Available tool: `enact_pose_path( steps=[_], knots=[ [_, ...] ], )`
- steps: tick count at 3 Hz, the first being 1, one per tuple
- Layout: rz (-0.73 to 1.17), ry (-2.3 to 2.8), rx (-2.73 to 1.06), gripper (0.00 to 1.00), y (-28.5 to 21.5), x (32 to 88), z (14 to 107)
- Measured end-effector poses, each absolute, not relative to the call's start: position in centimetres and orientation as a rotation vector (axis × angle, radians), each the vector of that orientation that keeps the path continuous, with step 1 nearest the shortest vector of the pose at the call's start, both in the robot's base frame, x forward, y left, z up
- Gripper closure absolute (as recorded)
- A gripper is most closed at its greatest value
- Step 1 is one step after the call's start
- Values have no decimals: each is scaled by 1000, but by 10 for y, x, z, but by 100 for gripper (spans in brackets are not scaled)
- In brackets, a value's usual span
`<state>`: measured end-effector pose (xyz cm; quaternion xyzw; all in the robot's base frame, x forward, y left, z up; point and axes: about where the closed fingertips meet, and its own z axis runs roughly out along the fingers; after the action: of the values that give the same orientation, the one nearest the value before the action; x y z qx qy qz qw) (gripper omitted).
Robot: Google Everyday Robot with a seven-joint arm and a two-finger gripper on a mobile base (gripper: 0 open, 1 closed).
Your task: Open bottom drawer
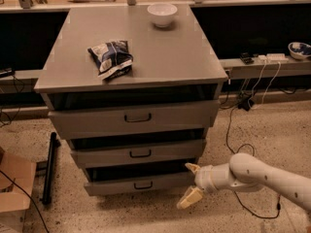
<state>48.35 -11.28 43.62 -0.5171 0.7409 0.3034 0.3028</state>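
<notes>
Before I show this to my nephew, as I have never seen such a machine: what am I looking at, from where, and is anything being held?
There is one picture, from a single camera looking down at the front of a grey cabinet; where the camera is mounted is not known. The white jointed limb at lower right is a robot arm, ending in a gripper with two tan fingers. The gripper sits low, by the right end of the bottom drawer, open and holding nothing; whether it touches the drawer I cannot tell. The drawer's dark handle is at its centre, apart from the gripper. On the cabinet lie a snack bag and a white bowl.
</notes>
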Motion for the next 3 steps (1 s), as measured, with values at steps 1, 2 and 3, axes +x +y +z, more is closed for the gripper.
enact_pose_path(
  steps=[1,2,3],
  knots=[
    [807,1937,-1395,0,-107,502,382],
    [835,1915,-1387,0,-108,542,323],
    [835,1915,-1387,0,-108,542,323]
  ],
)
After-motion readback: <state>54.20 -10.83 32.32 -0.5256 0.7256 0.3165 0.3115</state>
